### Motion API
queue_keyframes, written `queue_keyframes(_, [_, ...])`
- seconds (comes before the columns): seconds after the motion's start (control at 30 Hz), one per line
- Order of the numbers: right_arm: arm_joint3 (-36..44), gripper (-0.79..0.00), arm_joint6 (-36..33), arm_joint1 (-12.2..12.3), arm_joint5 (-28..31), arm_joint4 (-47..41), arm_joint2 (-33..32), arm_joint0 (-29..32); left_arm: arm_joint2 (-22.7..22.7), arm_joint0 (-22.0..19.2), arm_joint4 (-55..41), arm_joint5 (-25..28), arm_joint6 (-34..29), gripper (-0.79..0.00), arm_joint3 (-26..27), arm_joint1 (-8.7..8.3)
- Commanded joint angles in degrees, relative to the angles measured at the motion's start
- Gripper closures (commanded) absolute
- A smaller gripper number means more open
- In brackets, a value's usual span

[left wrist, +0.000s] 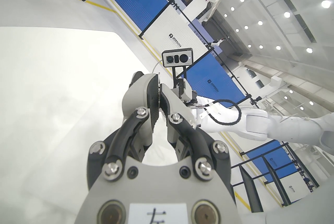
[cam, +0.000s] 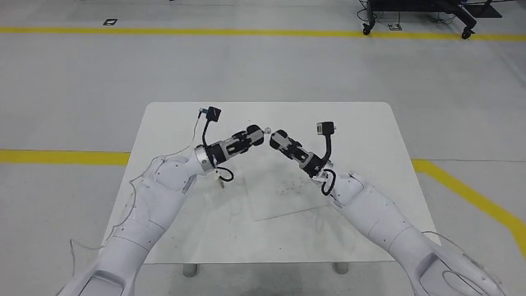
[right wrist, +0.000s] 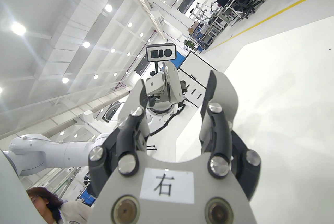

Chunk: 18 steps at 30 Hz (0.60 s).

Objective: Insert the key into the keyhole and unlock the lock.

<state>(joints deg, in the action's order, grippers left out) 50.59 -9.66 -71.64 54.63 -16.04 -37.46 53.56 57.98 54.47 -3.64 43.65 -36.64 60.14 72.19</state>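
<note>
Both arms are raised above the middle of the white table, tips facing each other and nearly touching. My left gripper is shut, its black pads almost touching, with a small pale round bit showing at the tip. My right gripper is open, its fingers spread to either side of the left gripper's tip.
A faint clear sheet lies on the table below the arms. The table's corners and edges are bare. Wheeled racks stand far off on the floor beyond a yellow line.
</note>
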Motion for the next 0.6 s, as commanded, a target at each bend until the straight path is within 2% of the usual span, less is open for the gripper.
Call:
queue_keyframes(0.0, [0.0, -0.785, 0.0, 0.0, 0.0, 0.0, 0.0, 0.0, 0.2, -0.3, -3.6, -0.1, -2.9, 0.000, -0.3, -0.09])
queue_keyframes(0.1, [-0.1, -0.785, 0.2, 0.0, -0.4, 0.3, -0.1, 0.0, 0.2, -1.1, -8.3, -0.5, -8.0, 0.000, -0.9, -0.22])
queue_keyframes(0.3, [0.6, -0.785, 3.5, 2.1, -5.6, 20.0, -4.3, -0.3, 0.0, -2.4, -9.9, 1.4, -15.8, 0.000, -1.9, -0.69])
queue_keyframes(0.33, [1.7, -0.376, 2.7, 2.7, -5.5, 23.9, -5.0, 0.0, -0.1, -2.6, -9.5, 1.6, -16.8, 0.000, -1.9, -0.78])
queue_keyframes(0.37, [2.4, -0.351, 1.5, 3.4, -5.0, 26.4, -5.9, 0.6, -0.2, -2.7, -8.9, 1.8, -17.5, 0.000, -1.9, -0.86])
queue_keyframes(0.43, [4.0, -0.388, -0.9, 4.9, -5.9, 29.9, -8.0, 1.8, -0.6, -3.0, -6.8, 1.9, -19.0, 0.000, -1.7, -1.04])
queue_keyframes(0.47, [4.9, -0.493, -2.8, 5.5, -6.5, 30.7, -8.9, 2.6, -1.0, -3.1, -5.1, 1.8, -19.4, 0.000, -1.4, -1.09])
queue_keyframes(0.5, [6.1, -0.557, -4.6, 6.1, -7.2, 31.0, -9.8, 3.4, -1.4, -3.1, -3.7, 1.6, -19.7, 0.000, -1.1, -1.11])
queue_keyframes(0.57, [8.9, -0.610, -7.9, 7.2, -6.1, 29.5, -11.4, 5.3, -2.3, -3.2, -1.0, 1.0, -19.9, 0.000, -0.6, -1.14])
